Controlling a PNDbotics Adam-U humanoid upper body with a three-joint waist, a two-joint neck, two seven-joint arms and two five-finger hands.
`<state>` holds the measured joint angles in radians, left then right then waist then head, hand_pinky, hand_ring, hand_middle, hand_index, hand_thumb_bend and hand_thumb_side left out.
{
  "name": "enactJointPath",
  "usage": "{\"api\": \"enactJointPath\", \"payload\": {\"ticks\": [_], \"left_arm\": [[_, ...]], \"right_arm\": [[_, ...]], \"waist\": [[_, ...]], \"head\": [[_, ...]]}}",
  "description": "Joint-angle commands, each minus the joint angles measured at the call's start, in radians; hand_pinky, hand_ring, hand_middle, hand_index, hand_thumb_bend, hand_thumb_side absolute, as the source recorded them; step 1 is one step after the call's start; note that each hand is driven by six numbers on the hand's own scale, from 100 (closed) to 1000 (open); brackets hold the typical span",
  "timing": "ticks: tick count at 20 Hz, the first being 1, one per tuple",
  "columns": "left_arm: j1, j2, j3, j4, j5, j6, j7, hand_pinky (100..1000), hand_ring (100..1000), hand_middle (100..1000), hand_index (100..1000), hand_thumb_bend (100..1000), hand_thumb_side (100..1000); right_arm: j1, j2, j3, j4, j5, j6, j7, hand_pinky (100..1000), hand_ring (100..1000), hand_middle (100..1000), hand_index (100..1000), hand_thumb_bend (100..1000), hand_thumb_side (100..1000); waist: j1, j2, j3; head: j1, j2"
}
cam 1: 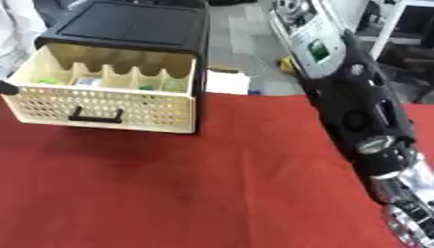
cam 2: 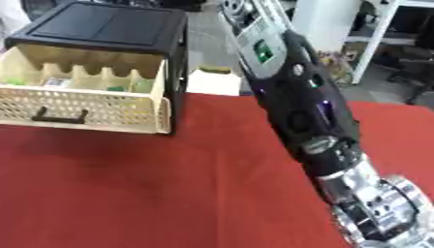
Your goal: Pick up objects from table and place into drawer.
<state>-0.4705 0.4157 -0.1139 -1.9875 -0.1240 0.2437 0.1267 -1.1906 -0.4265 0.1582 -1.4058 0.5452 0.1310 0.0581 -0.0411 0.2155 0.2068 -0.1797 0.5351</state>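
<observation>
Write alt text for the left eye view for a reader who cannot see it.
A cream perforated plastic drawer with a black handle stands pulled open from a black cabinet at the far left of a red cloth-covered table, with small green and white items in its compartments. A black and silver robot arm crosses the right side; its hand shows at the top.

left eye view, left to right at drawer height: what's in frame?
Open cream drawer with small items inside → black cabinet side wall → white box behind the red table → robot's right arm.
</observation>
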Motion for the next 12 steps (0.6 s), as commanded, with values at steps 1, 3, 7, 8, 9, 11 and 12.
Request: {"api": "enactJointPath", "payload": {"ticks": [1, 3, 7, 8, 9, 11, 12], "left_arm": [[-0.006, 0.022, 0.009, -0.013, -0.008, -0.005, 0.001, 100, 100, 100, 589, 100, 1000], [-0.004, 0.022, 0.008, -0.013, -0.017, -0.008, -0.012, 100, 100, 100, 597, 100, 1000], [-0.008, 0.033, 0.003, -0.013, -0.042, -0.027, -0.049, 100, 100, 100, 637, 100, 1000], [-0.01, 0.04, 0.0, -0.013, -0.057, -0.036, -0.069, 100, 100, 100, 651, 100, 1000], [-0.012, 0.048, -0.003, -0.013, -0.073, -0.049, -0.092, 100, 100, 100, 658, 100, 1000], [-0.019, 0.066, -0.007, -0.013, -0.108, -0.078, -0.137, 100, 100, 100, 668, 100, 1000], [-0.023, 0.076, -0.01, -0.013, -0.123, -0.092, -0.157, 100, 100, 100, 670, 100, 1000]], "right_arm": [[0.031, -0.088, -0.021, -0.114, -0.081, 0.033, -0.056, 570, 761, 493, 655, 435, 486], [0.082, -0.127, -0.022, -0.159, -0.127, 0.059, -0.106, 570, 762, 497, 687, 455, 655], [0.192, -0.196, -0.036, -0.259, -0.224, 0.107, -0.198, 577, 770, 503, 694, 452, 739], [0.217, -0.21, -0.045, -0.286, -0.248, 0.115, -0.221, 578, 770, 504, 694, 453, 736], [0.242, -0.223, -0.056, -0.315, -0.273, 0.122, -0.247, 579, 771, 505, 694, 439, 732], [0.291, -0.247, -0.076, -0.373, -0.327, 0.129, -0.298, 587, 775, 514, 699, 378, 713], [0.315, -0.257, -0.084, -0.399, -0.351, 0.129, -0.318, 592, 779, 518, 703, 353, 704]], "waist": [[0.008, -0.022, -0.004], [0.014, -0.023, -0.01], [0.028, -0.024, -0.021], [0.032, -0.025, -0.023], [0.035, -0.025, -0.026], [0.042, -0.026, -0.032], [0.044, -0.026, -0.035]], "head": [[0.016, 0.009], [0.027, 0.011], [0.038, 0.02], [0.039, 0.023], [0.039, 0.026], [0.039, 0.03], [0.04, 0.032]]}}
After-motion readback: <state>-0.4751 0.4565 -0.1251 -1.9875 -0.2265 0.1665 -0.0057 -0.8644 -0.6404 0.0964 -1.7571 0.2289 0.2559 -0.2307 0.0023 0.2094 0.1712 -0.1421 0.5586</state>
